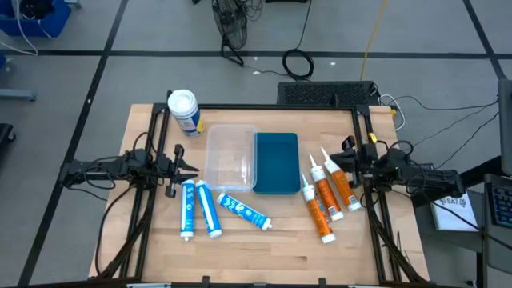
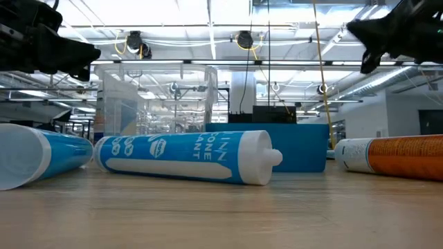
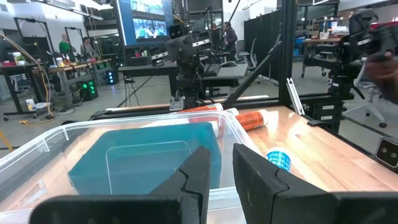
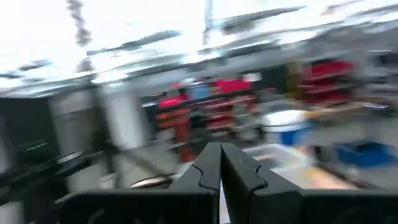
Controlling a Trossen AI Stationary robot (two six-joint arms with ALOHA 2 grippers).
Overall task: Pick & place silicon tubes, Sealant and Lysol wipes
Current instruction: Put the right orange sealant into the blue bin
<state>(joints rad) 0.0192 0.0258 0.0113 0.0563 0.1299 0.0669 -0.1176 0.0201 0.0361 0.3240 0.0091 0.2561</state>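
high view, wipes: Lysol wipes (image 1: 183, 110) upright at upper left of the table (image 1: 280, 248), above and just right of the left gripper (image 1: 192, 167), apart from it.
high view, left arm: reaches in from the left edge, fingers slightly open, empty, tip just beside the clear bin (image 1: 230, 154).
high view, right arm: right gripper (image 1: 342, 158) at centre right, clenched on nothing, just right of the orange sealant tubes (image 1: 330, 196).
high view, other things: blue bin (image 1: 276, 162) touching the clear bin's right side; three blue-and-white silicone tubes (image 1: 216, 208) lying below the left gripper.
low view: blue-and-white silicone tube (image 2: 187, 157) lying across centre, another blue tube end (image 2: 38, 153) at left, orange tube (image 2: 391, 153) at right; clear bin (image 2: 156, 97) and blue bin (image 2: 297, 145) behind; wipes can't be made out.
left wrist view: dark fingers (image 3: 199, 177) close together, over the clear bin rim (image 3: 43, 140), blue bin (image 3: 143, 152) beyond; orange tube (image 3: 252, 118) farther off; people in the room behind.
right wrist view: fingers (image 4: 208, 168) pressed shut; white-lidded canister (image 4: 286, 124) at right centre, blurred.
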